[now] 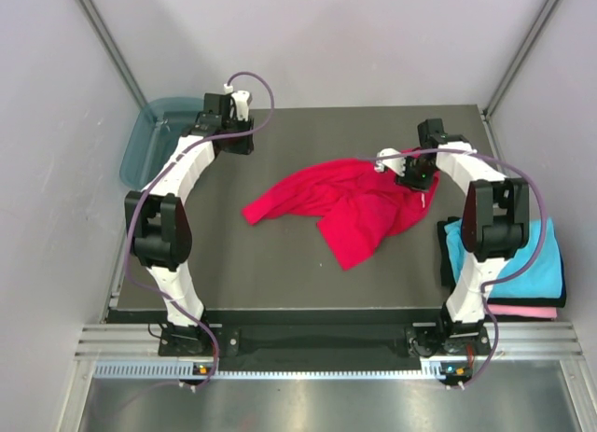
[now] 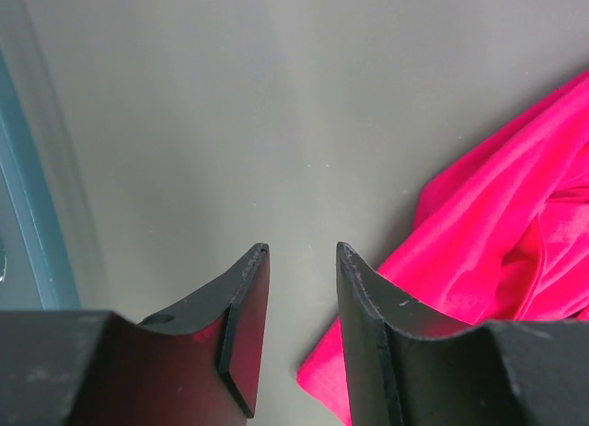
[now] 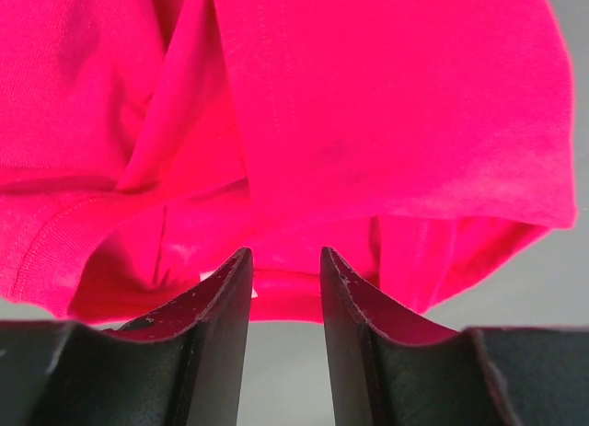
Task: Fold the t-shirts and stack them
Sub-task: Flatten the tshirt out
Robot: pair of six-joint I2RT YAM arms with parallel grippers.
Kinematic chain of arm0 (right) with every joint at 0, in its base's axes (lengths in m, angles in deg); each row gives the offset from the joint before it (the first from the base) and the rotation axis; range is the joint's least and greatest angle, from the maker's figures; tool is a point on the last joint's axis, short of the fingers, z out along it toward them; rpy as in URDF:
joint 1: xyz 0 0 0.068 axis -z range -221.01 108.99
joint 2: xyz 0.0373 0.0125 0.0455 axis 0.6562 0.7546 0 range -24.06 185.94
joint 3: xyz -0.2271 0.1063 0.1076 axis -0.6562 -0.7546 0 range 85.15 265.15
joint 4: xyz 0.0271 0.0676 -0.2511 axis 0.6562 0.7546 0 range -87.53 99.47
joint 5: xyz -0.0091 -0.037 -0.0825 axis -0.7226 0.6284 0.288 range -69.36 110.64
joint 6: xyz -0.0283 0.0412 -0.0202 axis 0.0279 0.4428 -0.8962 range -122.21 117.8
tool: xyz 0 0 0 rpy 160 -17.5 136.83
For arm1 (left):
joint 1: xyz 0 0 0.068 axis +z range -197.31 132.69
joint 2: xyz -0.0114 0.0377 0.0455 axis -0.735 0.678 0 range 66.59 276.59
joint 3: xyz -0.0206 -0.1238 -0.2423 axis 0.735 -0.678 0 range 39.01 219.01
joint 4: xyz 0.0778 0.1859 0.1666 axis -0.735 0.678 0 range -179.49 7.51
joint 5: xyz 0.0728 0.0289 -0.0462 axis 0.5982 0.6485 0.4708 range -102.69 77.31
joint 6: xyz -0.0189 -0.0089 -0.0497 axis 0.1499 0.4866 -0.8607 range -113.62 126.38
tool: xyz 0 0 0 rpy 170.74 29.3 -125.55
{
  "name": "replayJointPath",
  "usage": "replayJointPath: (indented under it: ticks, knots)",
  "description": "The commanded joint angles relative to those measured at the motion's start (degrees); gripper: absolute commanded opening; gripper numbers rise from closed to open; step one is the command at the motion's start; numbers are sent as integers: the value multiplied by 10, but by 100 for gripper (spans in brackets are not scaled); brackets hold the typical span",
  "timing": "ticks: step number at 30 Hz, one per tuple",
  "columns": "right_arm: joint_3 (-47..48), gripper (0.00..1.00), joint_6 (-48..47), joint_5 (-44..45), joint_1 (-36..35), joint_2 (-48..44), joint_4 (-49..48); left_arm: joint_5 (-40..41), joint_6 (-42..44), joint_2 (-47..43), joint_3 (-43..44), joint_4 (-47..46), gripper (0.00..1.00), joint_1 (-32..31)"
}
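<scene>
A crimson red t-shirt (image 1: 350, 208) lies crumpled in the middle of the dark table. My right gripper (image 1: 415, 177) hovers over its far right edge. In the right wrist view this gripper (image 3: 285, 253) is open; the red t-shirt (image 3: 368, 113) fills the view and its hem lies just at the fingertips, with bare table between the jaws. My left gripper (image 1: 235, 138) stands at the back left, away from the cloth. It is open (image 2: 302, 251) over bare table, with the red t-shirt (image 2: 515, 224) to its right. A folded cyan t-shirt (image 1: 522, 255) rests on a black one, with a pink one (image 1: 527, 312) beneath, at the right edge.
A teal translucent tub (image 1: 154, 138) sits off the table's back left corner, and its rim (image 2: 28, 233) shows beside my left gripper. Grey walls close in on both sides. The arm bases stand on a metal rail (image 1: 317, 343) at the near edge.
</scene>
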Motion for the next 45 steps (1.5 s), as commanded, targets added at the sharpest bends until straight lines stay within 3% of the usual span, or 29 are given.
replayJointPath:
  ticks: [1, 19, 31, 37, 41, 45]
  knots:
    - [2, 36, -8, -17, 4, 7, 11, 7, 14, -20, 5, -13, 40, -5]
    - [19, 38, 1, -4, 0, 52, -11, 16, 22, -3, 16, -13, 41, -18]
    - [38, 34, 3, 11, -1, 60, -31, 17, 18, 16, 30, -15, 41, -28]
    - [53, 18, 9, 14, -1, 73, -21, 17, 19, 29, 48, -15, 41, -35]
    - [52, 1, 7, 10, -1, 71, -13, 18, 19, 35, 53, -14, 41, -36]
    - [63, 0, 12, -3, 0, 55, -7, 18, 22, 35, 53, -12, 41, -38]
